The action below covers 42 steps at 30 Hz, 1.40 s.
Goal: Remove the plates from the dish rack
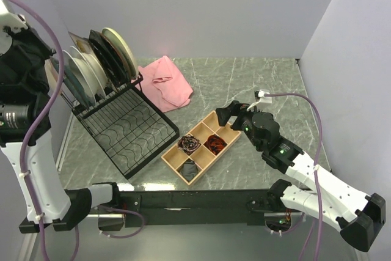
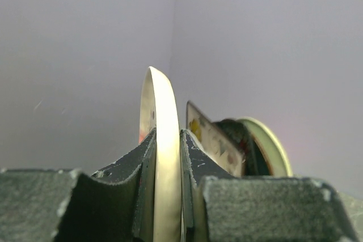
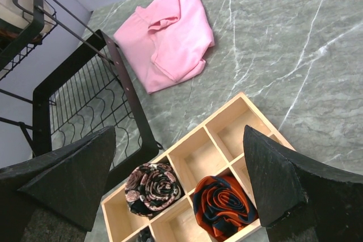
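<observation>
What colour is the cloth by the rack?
The cloth is pink; right wrist view shows it best.

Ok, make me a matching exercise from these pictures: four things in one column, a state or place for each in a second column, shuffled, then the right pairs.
Column one
1 left gripper
2 right gripper
3 pink cloth
4 wooden tray

Column two
A holds rolled fabrics in its compartments
B shut on the rim of a plate
C crumpled on the table beside the dish rack
D open, over the tray

Pairs: 1-B, 2-D, 3-C, 4-A
</observation>
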Available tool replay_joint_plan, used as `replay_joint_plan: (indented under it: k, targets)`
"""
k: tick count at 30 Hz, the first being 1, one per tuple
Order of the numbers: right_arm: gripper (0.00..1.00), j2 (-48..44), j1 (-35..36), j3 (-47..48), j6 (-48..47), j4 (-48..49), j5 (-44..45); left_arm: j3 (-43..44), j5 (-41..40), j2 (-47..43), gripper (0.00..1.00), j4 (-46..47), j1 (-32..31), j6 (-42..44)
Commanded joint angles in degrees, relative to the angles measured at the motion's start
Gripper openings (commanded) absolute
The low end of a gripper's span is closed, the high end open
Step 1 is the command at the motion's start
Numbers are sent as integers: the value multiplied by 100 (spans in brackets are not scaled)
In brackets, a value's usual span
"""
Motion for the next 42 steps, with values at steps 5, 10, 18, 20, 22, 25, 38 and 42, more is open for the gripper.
replay_joint_plan:
  k: [5, 10, 18, 20, 22, 25, 38, 42]
  targets:
    - [98, 116, 19, 320, -96, 117, 244, 535, 599, 62, 1, 1447, -55, 413]
    - [99, 230, 19, 399, -96, 55, 218, 148, 1214, -88, 1, 2150, -63, 579]
    - [98, 257, 19, 417, -96, 73, 209, -326, 1663, -219, 1, 2914, -90, 1080]
    - [98, 292, 19, 399, -96, 99, 209, -616, 1890, -351, 1, 3160, -98, 1203]
    - [98, 309, 19, 399, -96, 108, 209, -687, 1988, -386, 1, 3197, -107, 1256]
    - [98, 353, 19, 443, -96, 64, 209, -1124, 2217, -596, 1, 3600, -125, 1458]
    - [98, 318, 19, 461, -114, 90, 209, -1496, 1746, -167, 1, 4365, -1819, 3581]
    - [98, 380, 10, 601, -70, 47, 253, -1846, 1427, -78, 1, 4979, -2706, 4507]
